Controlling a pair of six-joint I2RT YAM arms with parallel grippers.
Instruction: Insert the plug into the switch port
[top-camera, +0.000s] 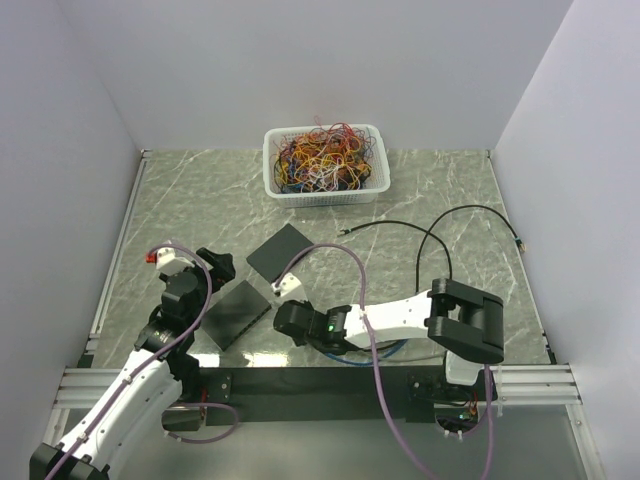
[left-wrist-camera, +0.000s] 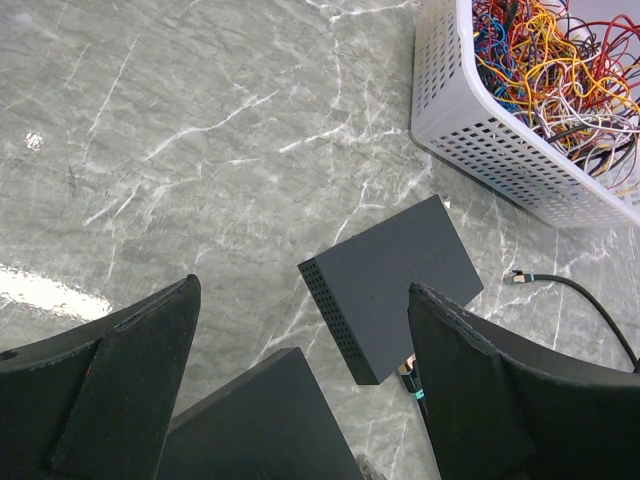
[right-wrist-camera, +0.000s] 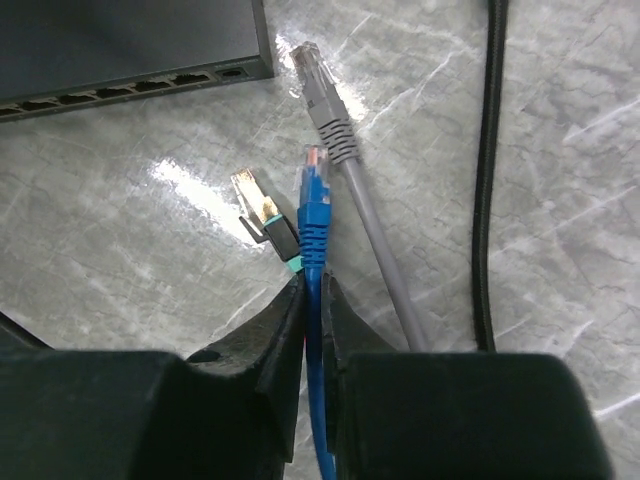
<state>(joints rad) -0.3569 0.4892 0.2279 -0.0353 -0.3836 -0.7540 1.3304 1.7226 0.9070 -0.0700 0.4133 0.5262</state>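
Note:
My right gripper (right-wrist-camera: 312, 290) is shut on a blue cable just behind its clear plug (right-wrist-camera: 316, 168). The plug points at the port row (right-wrist-camera: 120, 88) of a black switch (right-wrist-camera: 130, 35) and stands a short way off its right end. In the top view this gripper (top-camera: 290, 320) is beside the near switch (top-camera: 237, 313); a second switch (top-camera: 287, 252) lies behind. My left gripper (left-wrist-camera: 303, 290) is open and empty above both switches (left-wrist-camera: 395, 285), (left-wrist-camera: 265, 425); in the top view it (top-camera: 215, 268) hovers at their left.
A grey plugged cable (right-wrist-camera: 330, 120) and a black-teal plug (right-wrist-camera: 262, 215) lie either side of the blue plug. A black cable (right-wrist-camera: 487, 170) runs on the right. A white basket (top-camera: 272, 170) of tangled wires stands at the back.

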